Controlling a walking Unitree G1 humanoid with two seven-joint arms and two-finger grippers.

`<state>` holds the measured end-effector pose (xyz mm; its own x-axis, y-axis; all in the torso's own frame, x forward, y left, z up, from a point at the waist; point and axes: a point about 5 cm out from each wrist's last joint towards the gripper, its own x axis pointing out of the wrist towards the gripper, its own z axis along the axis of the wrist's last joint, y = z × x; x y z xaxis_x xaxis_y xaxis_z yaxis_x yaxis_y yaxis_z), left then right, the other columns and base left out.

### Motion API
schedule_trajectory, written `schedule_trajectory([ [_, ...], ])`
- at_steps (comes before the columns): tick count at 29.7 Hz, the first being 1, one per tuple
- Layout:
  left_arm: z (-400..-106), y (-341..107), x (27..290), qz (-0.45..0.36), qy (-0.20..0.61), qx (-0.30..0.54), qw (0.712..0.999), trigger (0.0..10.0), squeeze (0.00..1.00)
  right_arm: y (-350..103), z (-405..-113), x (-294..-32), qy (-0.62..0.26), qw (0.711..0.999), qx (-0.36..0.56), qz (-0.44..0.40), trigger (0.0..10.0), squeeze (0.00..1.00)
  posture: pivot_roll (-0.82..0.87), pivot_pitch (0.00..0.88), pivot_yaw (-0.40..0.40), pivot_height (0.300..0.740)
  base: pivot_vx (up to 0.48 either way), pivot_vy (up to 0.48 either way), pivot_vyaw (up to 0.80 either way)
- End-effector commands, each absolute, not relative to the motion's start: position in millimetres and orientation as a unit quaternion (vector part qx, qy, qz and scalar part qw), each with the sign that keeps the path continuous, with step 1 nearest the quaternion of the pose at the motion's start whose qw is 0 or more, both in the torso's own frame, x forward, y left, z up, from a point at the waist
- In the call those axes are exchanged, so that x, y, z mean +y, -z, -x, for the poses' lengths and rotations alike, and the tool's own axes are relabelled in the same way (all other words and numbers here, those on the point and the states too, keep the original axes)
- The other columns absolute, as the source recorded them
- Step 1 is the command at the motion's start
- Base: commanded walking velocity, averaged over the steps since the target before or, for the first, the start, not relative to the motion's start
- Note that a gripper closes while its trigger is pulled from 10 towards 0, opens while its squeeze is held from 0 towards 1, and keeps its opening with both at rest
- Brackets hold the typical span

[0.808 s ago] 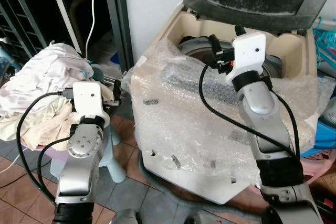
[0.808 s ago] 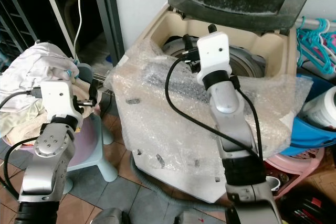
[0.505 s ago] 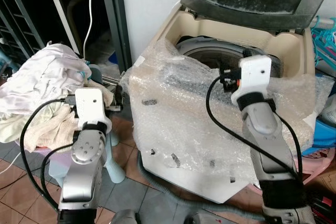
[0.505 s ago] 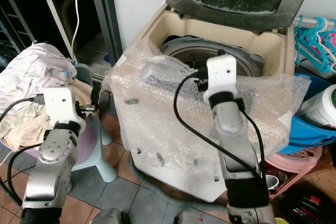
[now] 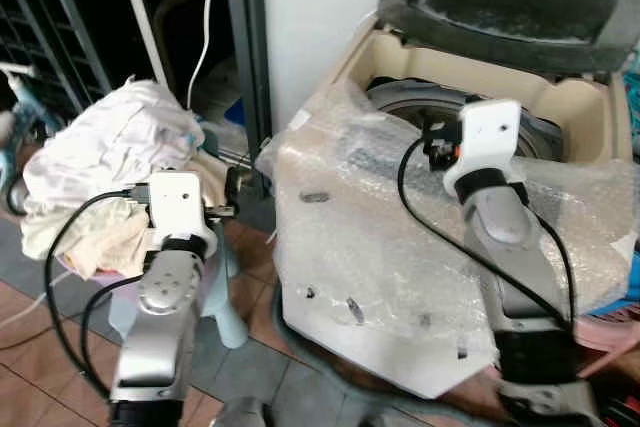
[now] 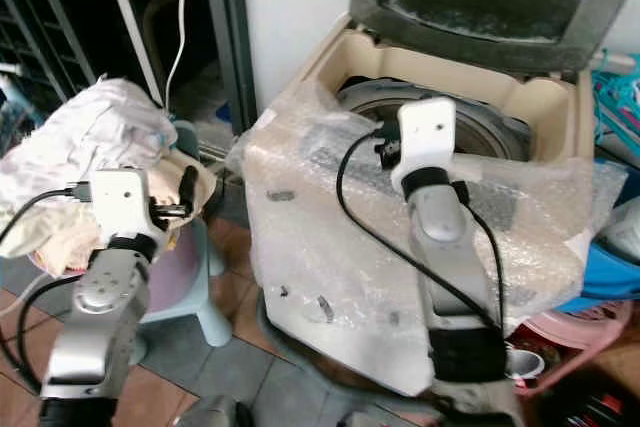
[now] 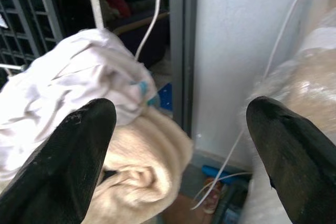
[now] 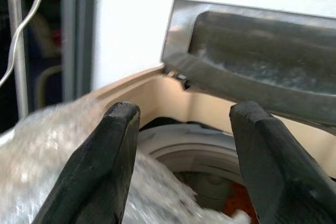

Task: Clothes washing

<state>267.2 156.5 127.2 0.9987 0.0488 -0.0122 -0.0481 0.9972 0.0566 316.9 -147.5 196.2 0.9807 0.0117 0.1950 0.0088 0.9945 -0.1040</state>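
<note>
Hovering over the washing machine (image 5: pixel 440 277) on the right, the right gripper (image 8: pixel 178 161) spreads wide, empty; left gripper (image 7: pixel 184 156), also wide, faces the clothes pile (image 5: pixel 110 162) far left.

Washer drum (image 8: pixel 210 179) depths behind bubble wrap (image 5: pixel 400 217)

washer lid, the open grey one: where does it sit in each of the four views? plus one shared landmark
Left eye view: washer lid at the top right, raised behind the tub.
Right eye view: top right, above the right gripper.
Left wrist view: not in this picture.
Right wrist view: lid across the upper right, beyond the open fingers.
Shared landmark: bubble wrap draped over the washer's front.
</note>
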Motion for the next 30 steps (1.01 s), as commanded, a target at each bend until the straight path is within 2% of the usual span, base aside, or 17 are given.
schedule_trajectory([
  [1, -269, -130, 153, -0.029, -0.02, 0.004, 0.999, 10.0, 0.0, -193, -321, -158, 0.037, 0.994, -0.09, 0.055, 10.0, 0.0, -0.03, 0.0, 0.003, 0.74, 0.0, 0.277, 0.0],
  [4, -270, -130, 154, -0.03, -0.021, 0.002, 0.999, 10.0, 0.0, -190, -321, -154, 0.007, 0.995, -0.077, 0.056, 10.0, 0.0, -0.03, 0.0, 0.003, 0.74, 0.0, 0.28, 0.0],
  [5, -270, -131, 155, -0.03, -0.022, 0.001, 0.999, 10.0, 0.0, -186, -318, -148, -0.049, 0.997, -0.059, 0.025, 10.0, 0.0, -0.03, 0.0, 0.005, 0.74, 0.0, 0.296, 0.0],
  [6, -271, -131, 155, -0.03, -0.022, 0.001, 0.999, 10.0, 0.0, -186, -316, -147, -0.064, 0.996, -0.06, -0.009, 10.0, 0.0, -0.03, 0.0, 0.005, 0.74, 0.0, 0.296, 0.0],
  [8, -270, -132, 155, -0.031, -0.022, 0.001, 0.999, 10.0, 0.0, -184, -315, -152, -0.045, 0.997, -0.059, -0.028, 10.0, 0.0, -0.03, 0.0, 0.006, 0.74, 0.0, 0.317, 0.0],
  [14, -268, -130, 154, -0.031, -0.016, 0.006, 0.999, 10.0, 0.0, -180, -315, -155, -0.02, 0.998, -0.047, 0.02, 10.0, 0.0, -0.04, 0.0, 0.008, 0.74, 0.0, 0.361, 0.0],
  [15, -268, -129, 153, -0.031, -0.016, 0.007, 0.999, 10.0, 0.0, -175, -313, -151, -0.031, 0.999, -0.026, -0.026, 10.0, 0.0, -0.04, 0.0, 0.005, 0.74, 0.0, 0.48, 0.0],
  [17, -268, -129, 154, -0.028, -0.019, 0.01, 0.999, 10.0, 0.0, -177, -312, -152, -0.022, 0.998, -0.034, -0.037, 10.0, 0.0, -0.03, 0.0, -0.001, 0.74, 0.0, 0.48, 0.0],
  [20, -266, -127, 155, -0.026, -0.02, 0.013, 0.999, 10.0, 0.0, -178, -310, -150, -0.03, 0.998, -0.045, 0.021, 10.0, 0.0, -0.04, 0.0, -0.003, 0.74, 0.0, 0.48, 0.0],
  [21, -266, -125, 155, -0.023, -0.018, 0.015, 0.999, 10.0, 0.0, -176, -306, -147, -0.064, 0.997, -0.037, -0.006, 10.0, 0.0, -0.04, 0.0, -0.004, 0.74, 0.0, 0.48, 0.0],
  [23, -267, -125, 154, -0.022, -0.017, 0.015, 1.0, 10.0, 0.0, -175, -304, -150, -0.058, 0.997, -0.043, -0.019, 10.0, 0.0, -0.04, 0.0, -0.005, 0.74, 0.0, 0.48, 0.0],
  [30, -266, -128, 154, -0.02, -0.014, 0.013, 1.0, 10.0, 0.0, -170, -303, -153, -0.037, 0.998, -0.029, 0.042, 10.0, 0.0, -0.06, 0.0, 0.016, 0.74, 0.0, 0.48, 0.0],
])
